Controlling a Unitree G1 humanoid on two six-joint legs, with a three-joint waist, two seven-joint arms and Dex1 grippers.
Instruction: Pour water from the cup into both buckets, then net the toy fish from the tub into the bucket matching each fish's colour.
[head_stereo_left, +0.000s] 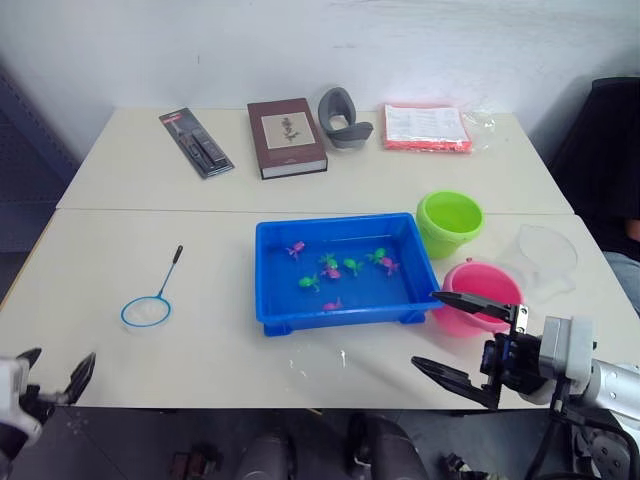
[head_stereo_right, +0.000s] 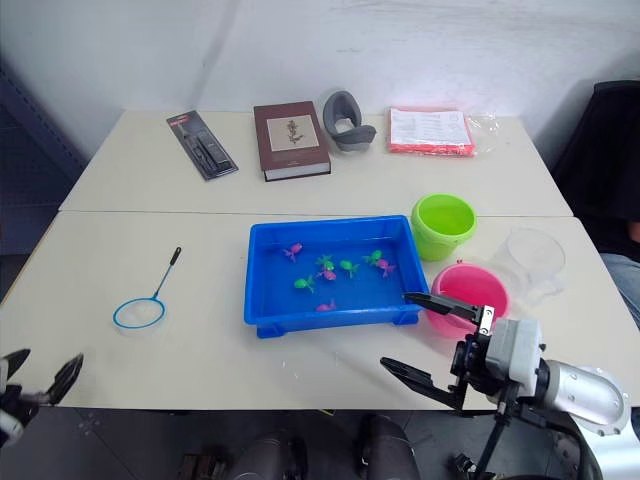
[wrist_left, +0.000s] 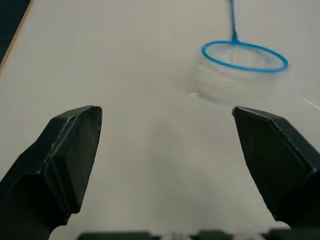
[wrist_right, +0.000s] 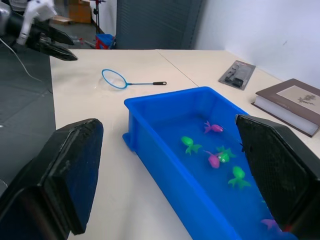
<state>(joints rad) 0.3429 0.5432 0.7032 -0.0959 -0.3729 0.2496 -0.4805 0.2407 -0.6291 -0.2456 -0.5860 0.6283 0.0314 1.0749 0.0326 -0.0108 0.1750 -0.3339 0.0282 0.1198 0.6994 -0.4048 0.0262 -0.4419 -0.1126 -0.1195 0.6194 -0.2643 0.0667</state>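
We judge the pouring done: the clear cup (head_stereo_left: 548, 255) stands back at the desk's (head_stereo_left: 200, 330) right edge beside the pink bucket (head_stereo_left: 480, 297) and green bucket (head_stereo_left: 449, 222), and all the toy fish (head_stereo_left: 340, 268) float in the blue tub (head_stereo_left: 275, 290) at centre. Our left tool (head_stereo_left: 55, 382) and right tool (head_stereo_left: 462, 335) both hang released, holding nothing. The net (head_stereo_left: 152, 300) lies flat on the left, hoop nearest us, its handle pointing away and slightly right

left claw (head_stereo_left: 55, 371) agape, right claw (head_stereo_left: 455, 335) agape
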